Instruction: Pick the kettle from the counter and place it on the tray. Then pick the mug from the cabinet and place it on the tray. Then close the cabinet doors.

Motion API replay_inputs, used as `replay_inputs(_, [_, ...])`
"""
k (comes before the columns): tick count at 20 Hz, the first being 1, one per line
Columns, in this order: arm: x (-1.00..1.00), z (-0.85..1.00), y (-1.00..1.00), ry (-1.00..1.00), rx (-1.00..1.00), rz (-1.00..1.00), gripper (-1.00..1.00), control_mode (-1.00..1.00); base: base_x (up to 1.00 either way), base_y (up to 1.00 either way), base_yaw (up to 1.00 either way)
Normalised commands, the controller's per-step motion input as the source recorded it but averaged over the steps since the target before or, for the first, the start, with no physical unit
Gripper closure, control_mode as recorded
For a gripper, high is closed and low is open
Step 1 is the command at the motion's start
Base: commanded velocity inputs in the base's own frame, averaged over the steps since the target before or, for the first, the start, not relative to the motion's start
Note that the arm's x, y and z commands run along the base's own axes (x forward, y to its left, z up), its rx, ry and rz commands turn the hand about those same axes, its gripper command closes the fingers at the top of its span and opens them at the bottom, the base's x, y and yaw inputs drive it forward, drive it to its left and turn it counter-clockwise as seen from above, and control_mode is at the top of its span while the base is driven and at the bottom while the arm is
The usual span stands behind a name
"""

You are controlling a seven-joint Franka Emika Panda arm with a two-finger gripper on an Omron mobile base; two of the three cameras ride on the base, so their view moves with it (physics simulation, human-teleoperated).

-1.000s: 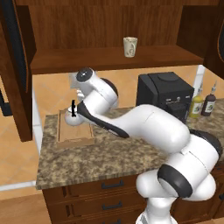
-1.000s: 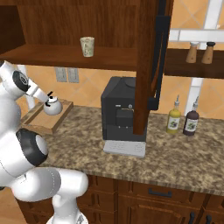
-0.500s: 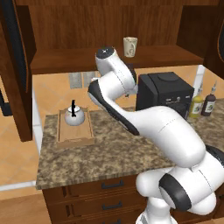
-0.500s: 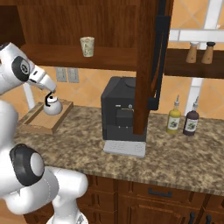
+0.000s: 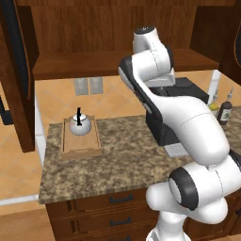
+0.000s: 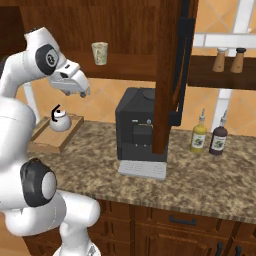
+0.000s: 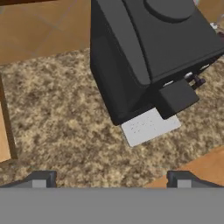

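Our white arm blocks the cream-beige mug (image 6: 99, 53) on the dark wood cabinet shelf (image 5: 70, 65) in the left base view. Two-finger gripper (image 6: 75, 89) spread wide, empty, risen since a second ago. Squat silver kettle (image 5: 80, 125) sits in the light wooden tray (image 5: 65, 143).

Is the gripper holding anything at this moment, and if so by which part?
Nothing is held: the gripper is open in mid-air; the kettle sits on the tray.
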Motion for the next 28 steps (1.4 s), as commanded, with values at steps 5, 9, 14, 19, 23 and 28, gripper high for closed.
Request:
replay_inputs(5, [0.12, 0.08, -0.36, 0.0, 0.04, 0.3, -1.0, -1.0, 0.0, 0.0, 0.0])
replay_inputs(9, [0.16, 0.4, -0.39, -0.12, 0.02, 0.44, -1.0, -1.0, 0.0, 0.0, 0.0])
replay_inputs(14, [0.41, 0.46, -0.04, -0.2, 0.14, 0.24, -1.0, -1.0, 0.0, 0.0, 0.0])
replay_inputs(19, [0.44, 0.26, 0.0, -0.27, 0.19, 0.06, -1.0, -1.0, 0.0, 0.0, 0.0])
replay_inputs(23, [0.21, 0.0, 0.0, -0.02, 0.01, 0.04, -1.0, -1.0, 0.0, 0.0, 0.0])
replay_inputs(28, [0.19, 0.01, 0.03, 0.0, 0.0, 0.0, -1.0, -1.0, 0.0, 0.0, 0.0])
